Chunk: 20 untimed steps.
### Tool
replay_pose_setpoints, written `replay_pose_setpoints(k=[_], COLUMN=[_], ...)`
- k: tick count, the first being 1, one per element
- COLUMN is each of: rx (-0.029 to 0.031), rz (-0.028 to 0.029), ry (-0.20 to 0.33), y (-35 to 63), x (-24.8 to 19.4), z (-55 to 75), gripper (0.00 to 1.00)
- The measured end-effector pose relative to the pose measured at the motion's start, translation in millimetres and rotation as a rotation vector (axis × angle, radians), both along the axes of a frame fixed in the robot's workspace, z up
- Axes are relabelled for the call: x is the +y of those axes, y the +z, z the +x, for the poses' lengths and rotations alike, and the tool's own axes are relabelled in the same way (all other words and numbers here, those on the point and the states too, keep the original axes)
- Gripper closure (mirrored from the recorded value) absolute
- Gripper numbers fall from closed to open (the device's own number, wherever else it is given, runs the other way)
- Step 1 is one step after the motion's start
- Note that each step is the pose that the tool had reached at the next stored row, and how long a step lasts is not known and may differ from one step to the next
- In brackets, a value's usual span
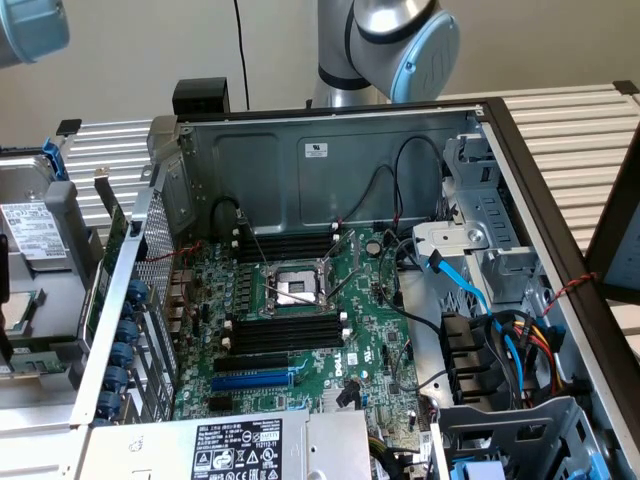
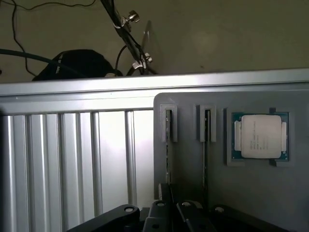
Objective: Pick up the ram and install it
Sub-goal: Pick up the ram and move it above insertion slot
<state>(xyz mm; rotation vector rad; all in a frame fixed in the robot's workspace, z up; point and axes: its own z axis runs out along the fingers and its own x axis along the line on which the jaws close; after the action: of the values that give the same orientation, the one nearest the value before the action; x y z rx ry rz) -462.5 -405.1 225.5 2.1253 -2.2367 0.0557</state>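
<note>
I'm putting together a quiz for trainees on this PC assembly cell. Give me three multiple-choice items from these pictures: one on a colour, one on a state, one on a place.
1. What colour is the long slot beside the black memory slots on the motherboard?
A. Red
B. White
C. Blue

2. In what state are the black memory slots?
A. All filled with sticks
B. Empty
C. Covered by a fan

3. Where does the processor chip lie?
A. In a recess of the grey holder
B. On the motherboard
C. In the long slot

Answers:
1 C, the exterior view shows it bright blue against the black ones.
2 B, nothing stands in them.
3 A, the wrist view shows it seated in a square recess of the holder.
</note>
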Motion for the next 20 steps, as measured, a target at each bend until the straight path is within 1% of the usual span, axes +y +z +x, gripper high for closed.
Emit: replay_pose_setpoints(k=[8,12,15,20], rx=[0.0,0.0,0.0,0.0], rz=[-0.0046,-0.0078,-0.0111,-0.0193], ry=[0.0,0.0,0.0,0.0], y=[9.1,12.8,16.4,22.9], x=[0.0,0.0,0.0,0.0], z=[0.0,0.0,0.0,0.0], gripper=[0.88,0.88,0.88,0.88])
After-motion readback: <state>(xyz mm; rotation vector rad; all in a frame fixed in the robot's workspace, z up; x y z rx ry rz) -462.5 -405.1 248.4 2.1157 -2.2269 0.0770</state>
